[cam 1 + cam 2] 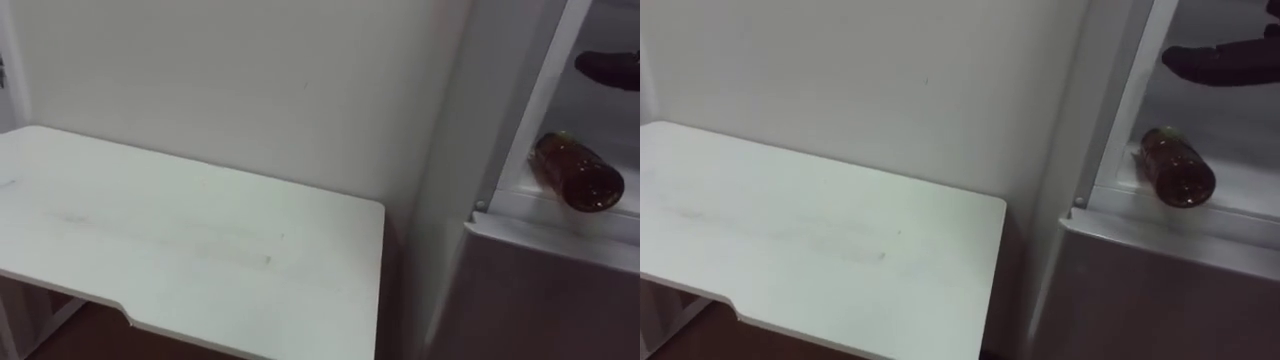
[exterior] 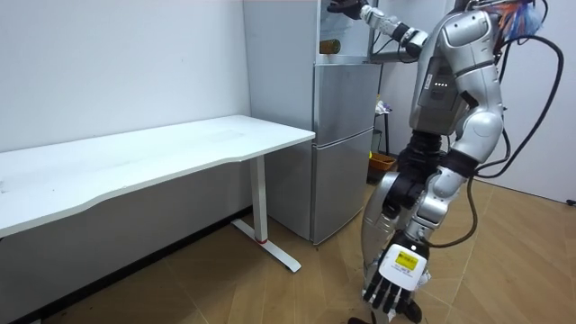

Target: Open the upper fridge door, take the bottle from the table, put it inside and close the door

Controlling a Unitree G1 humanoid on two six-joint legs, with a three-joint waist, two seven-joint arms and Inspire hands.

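Lying on its side, amber-brown bottle (image 1: pixel 1177 167), in upper fridge (image 1: pixel 1180 222)

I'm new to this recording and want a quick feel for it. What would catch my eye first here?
First, the brown bottle lying on its side on the shelf of the open upper fridge, at the eye views' right. Just above it hangs the robot's right hand, fingers straight, not touching the bottle. The left hand hangs relaxed at the robot's side, and the white table stands left of the fridge.
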